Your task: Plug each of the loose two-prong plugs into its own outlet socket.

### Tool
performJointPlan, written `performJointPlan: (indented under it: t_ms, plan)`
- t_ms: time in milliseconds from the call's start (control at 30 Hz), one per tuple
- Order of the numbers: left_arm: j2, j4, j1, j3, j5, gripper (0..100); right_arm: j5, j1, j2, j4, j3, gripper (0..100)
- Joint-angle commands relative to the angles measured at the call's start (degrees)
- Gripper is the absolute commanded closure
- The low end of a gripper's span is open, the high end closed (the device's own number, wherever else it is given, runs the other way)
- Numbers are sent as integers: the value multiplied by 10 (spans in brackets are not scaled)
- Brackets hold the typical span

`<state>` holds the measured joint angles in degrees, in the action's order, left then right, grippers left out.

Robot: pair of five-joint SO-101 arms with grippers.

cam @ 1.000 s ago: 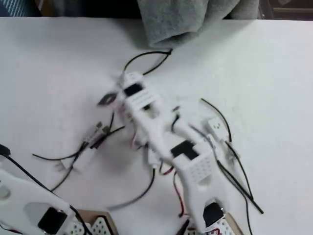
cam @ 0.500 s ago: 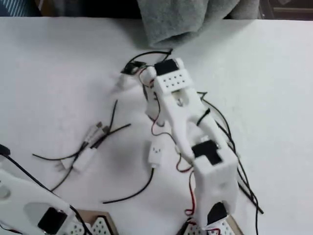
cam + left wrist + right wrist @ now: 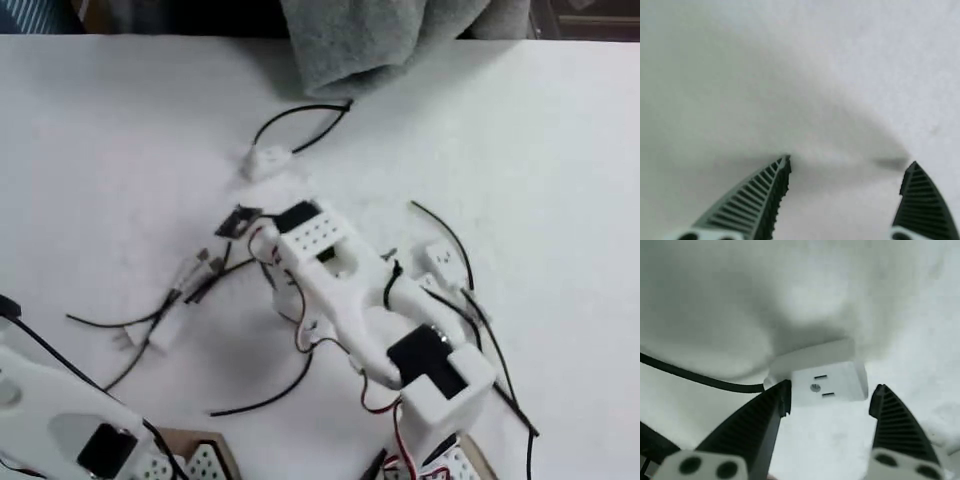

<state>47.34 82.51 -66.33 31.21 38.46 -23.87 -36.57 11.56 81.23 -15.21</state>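
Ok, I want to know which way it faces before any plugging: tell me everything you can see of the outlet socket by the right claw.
The outlet socket is a small white block, plastic by the look, lying on the white table. Its visible face has two short slots and a round hole, with nothing plugged in. A black cord leaves one end and runs off across the table. The socket sits between the tips of the open right claw; whether a tip touches it is unclear.

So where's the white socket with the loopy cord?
High view: the socket lies on the table, left of centre, between the grey cloth and the right gripper.
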Motion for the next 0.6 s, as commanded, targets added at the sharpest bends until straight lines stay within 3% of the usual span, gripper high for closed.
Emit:
performJointPlan:
  t_ms: [0, 167, 400, 567]
  plan:
    - [-29, -38, -12, 4, 6, 645, 8, -5, -29, -56, -21, 747]
    - [-29, -38, -13, 4, 7, 645, 8, -25, -29, -94, -45, 747]
    - [-29, -38, -13, 4, 7, 645, 41, -131, -29, -110, -41, 741]
    - [-29, -38, -21, 4, 7, 645, 55, -162, -29, -125, -42, 704]
